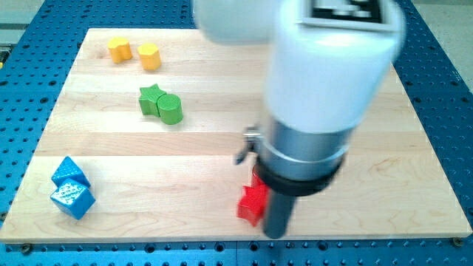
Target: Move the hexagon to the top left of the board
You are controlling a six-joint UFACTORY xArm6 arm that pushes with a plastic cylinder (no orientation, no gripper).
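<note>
A light wooden board [222, 148] lies on a blue perforated table [22, 89].

Near the board's bottom left corner sit two blue blocks, touching: a blue triangular block and, just below it, a blue cube [72, 199].

Near the top left corner are two yellow blocks, just apart: a yellow notched block and, to its right, a yellow hexagon.

Below these, left of centre, a green star [151, 99] touches a green cylinder [171, 109].

Near the bottom edge, right of centre, a red block [253, 202], shape unclear, is partly hidden by the arm [325, 81]. My tip [275, 235] rests against its right side. There is no claw, only the rod.
</note>
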